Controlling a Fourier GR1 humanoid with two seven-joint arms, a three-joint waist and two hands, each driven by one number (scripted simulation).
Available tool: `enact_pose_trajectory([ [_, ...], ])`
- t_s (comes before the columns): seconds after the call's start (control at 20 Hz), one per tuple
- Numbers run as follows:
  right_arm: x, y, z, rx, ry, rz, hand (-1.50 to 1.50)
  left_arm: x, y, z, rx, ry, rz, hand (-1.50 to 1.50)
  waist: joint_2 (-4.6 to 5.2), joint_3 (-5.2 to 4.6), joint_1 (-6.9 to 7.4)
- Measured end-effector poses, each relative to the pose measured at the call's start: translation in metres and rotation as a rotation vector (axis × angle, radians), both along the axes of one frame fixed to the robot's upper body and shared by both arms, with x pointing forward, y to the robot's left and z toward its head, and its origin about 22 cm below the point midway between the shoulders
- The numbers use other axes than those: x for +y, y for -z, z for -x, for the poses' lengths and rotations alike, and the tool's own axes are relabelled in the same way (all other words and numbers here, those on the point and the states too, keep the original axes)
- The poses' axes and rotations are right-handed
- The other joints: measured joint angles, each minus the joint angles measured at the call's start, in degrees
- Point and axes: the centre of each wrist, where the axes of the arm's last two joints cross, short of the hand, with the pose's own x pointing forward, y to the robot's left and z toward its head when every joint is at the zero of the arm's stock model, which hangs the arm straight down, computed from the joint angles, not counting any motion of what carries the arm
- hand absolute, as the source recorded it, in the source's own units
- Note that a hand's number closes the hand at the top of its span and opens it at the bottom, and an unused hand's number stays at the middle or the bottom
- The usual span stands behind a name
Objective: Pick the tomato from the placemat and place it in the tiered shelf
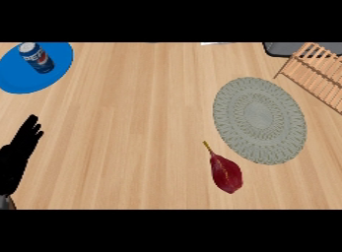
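Observation:
A round grey woven placemat (259,119) lies on the wooden counter at centre right, with nothing on it. No tomato shows; a dark red elongated vegetable with a thin yellowish stem (225,172) lies on the bare wood just off the mat's lower left edge. The wooden slatted tiered shelf (324,76) stands at the upper right, partly cut by the view's edge. My left hand (13,156) rests at the lower left with straight fingers pointing up, holding nothing. My right hand is out of the view.
A blue plate (17,76) sits at the upper left with a blue soda can (37,58) standing on it. A grey object (284,48) shows behind the shelf at the top right.

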Motion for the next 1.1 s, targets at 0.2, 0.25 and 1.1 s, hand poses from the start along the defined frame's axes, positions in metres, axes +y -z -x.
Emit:
enact_pose_trajectory([
  [0.2, -0.014, -0.022, -0.014, 0.030, 0.060, 0.045, 1.50, -0.003, -0.001, -0.003, 0.000, 0.007, 0.001, 0.00, 0.10, 0.00, 0.28],
  [0.25, -0.018, -0.026, -0.018, 0.043, 0.073, 0.050, 1.50, -0.004, -0.003, -0.003, -0.002, 0.004, 0.001, 0.00, 0.11, 0.01, 0.36],
  [1.1, -0.093, -0.044, -0.078, 0.208, 0.285, 0.098, 1.50, -0.009, -0.007, -0.009, -0.003, 0.017, 0.002, 0.00, 0.37, 0.12, 0.74],
])
